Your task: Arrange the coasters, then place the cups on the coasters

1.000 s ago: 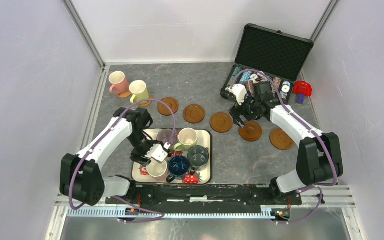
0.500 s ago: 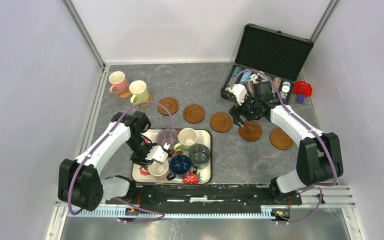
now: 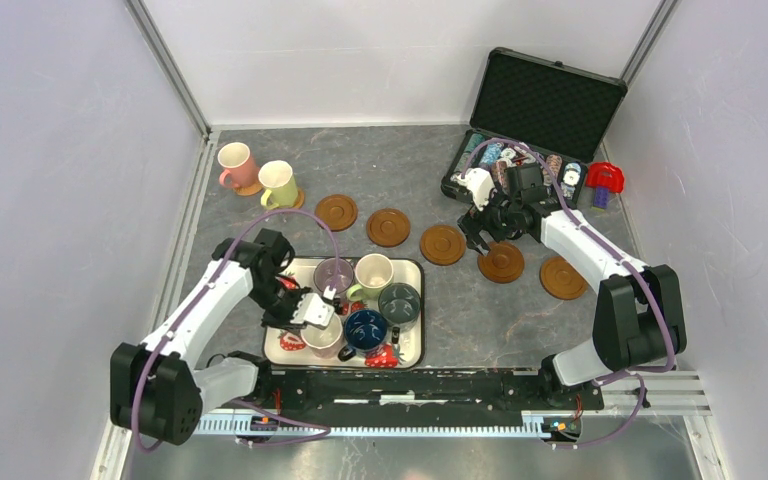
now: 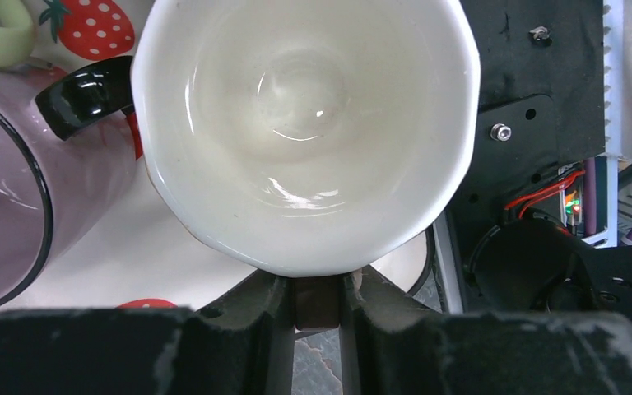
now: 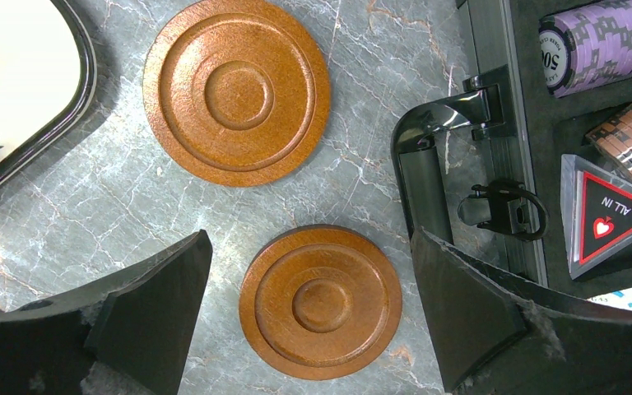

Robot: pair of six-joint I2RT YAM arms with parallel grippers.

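Cream cup (image 4: 304,123) handle pinched between left fingers (image 4: 247,337); right fingers (image 5: 148,313) spread.

Strawberry-print white tray (image 3: 412,335); cream cup (image 4: 304,123); brown coasters (image 3: 388,227); grey marbled table (image 3: 480,310)

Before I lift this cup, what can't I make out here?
Left wrist: the cup fills the frame; its outside, and which part the left tool pinches, hide under its rim.
Top: two far-left coasters mostly covered by their cups.
Right wrist: case cut off by the edge.
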